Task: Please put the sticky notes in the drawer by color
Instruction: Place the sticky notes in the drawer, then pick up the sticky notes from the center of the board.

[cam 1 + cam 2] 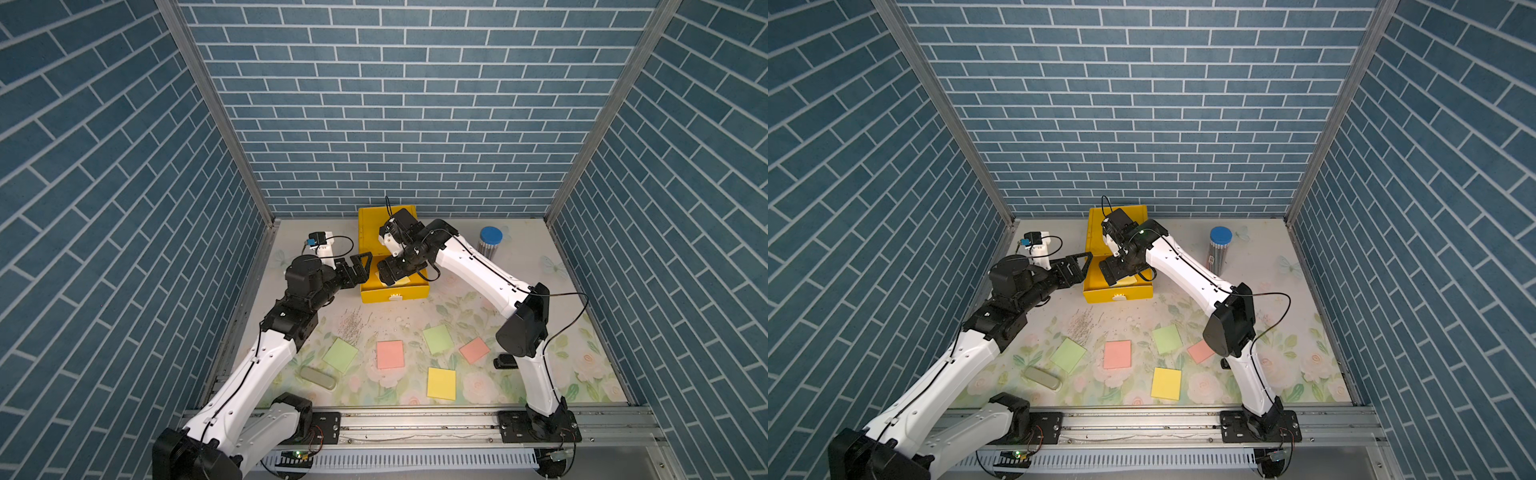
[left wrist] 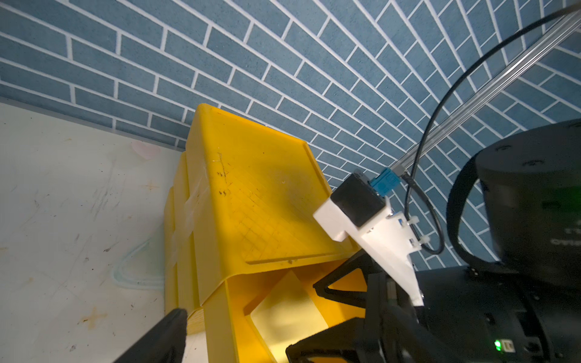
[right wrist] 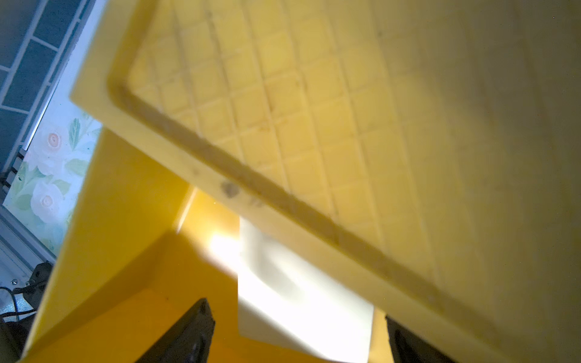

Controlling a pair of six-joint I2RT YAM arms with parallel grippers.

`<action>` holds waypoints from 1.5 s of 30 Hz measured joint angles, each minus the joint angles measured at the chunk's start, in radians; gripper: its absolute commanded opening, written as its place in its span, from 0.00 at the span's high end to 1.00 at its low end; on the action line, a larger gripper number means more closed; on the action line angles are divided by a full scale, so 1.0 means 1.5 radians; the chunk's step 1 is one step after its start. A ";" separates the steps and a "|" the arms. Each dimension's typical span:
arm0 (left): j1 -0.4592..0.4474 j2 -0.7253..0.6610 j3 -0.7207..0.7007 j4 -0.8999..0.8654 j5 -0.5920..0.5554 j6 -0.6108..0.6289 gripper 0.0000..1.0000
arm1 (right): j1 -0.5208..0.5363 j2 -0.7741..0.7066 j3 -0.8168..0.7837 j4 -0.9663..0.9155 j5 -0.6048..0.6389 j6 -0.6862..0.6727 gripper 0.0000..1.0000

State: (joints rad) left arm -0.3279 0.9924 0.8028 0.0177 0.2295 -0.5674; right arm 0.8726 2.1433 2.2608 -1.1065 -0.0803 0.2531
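Note:
The yellow drawer cabinet point(image 1: 370, 232) stands at the back, its top drawer point(image 1: 394, 293) pulled out. One yellow sticky note point(image 2: 289, 311) lies inside it, seen pale in the right wrist view point(image 3: 301, 298). My right gripper point(image 1: 392, 274) hangs over that note, open, fingers point(image 3: 191, 333) apart from its edges. My left gripper point(image 1: 357, 272) is open in the air above the drawer's left side, touching nothing. On the mat lie two green notes point(image 1: 340, 354) point(image 1: 437, 338), two pink notes point(image 1: 390, 354) point(image 1: 474, 350) and a yellow note point(image 1: 441, 383).
A clear pencil tube with a blue cap point(image 1: 491, 241) stands back right. A grey-green oblong case point(image 1: 318, 378) lies front left. Small scattered bits point(image 1: 353, 322) lie in front of the cabinet. Brick-pattern walls enclose three sides.

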 measured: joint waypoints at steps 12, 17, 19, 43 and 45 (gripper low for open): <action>0.000 -0.022 0.001 -0.040 0.014 0.022 0.00 | 0.000 -0.165 -0.127 0.066 -0.010 0.003 0.14; 0.000 -0.066 0.007 -0.122 0.042 0.059 0.00 | 0.001 -0.436 -0.351 0.096 -0.006 0.028 0.14; 0.000 -0.085 0.007 -0.150 0.052 0.068 0.00 | 0.006 -0.538 -0.435 0.097 -0.002 0.055 0.14; -0.045 -0.183 -0.002 -0.337 0.221 0.098 0.06 | 0.291 -0.657 -1.131 0.423 0.041 0.533 0.00; -0.046 -0.178 -0.002 -0.338 0.208 0.098 0.06 | 0.295 -0.624 -1.131 0.430 0.049 0.544 0.00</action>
State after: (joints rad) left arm -0.3969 0.7254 0.7998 -0.4892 0.5411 -0.4206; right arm 1.3148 1.2076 0.5640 -0.4610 -0.0063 1.0691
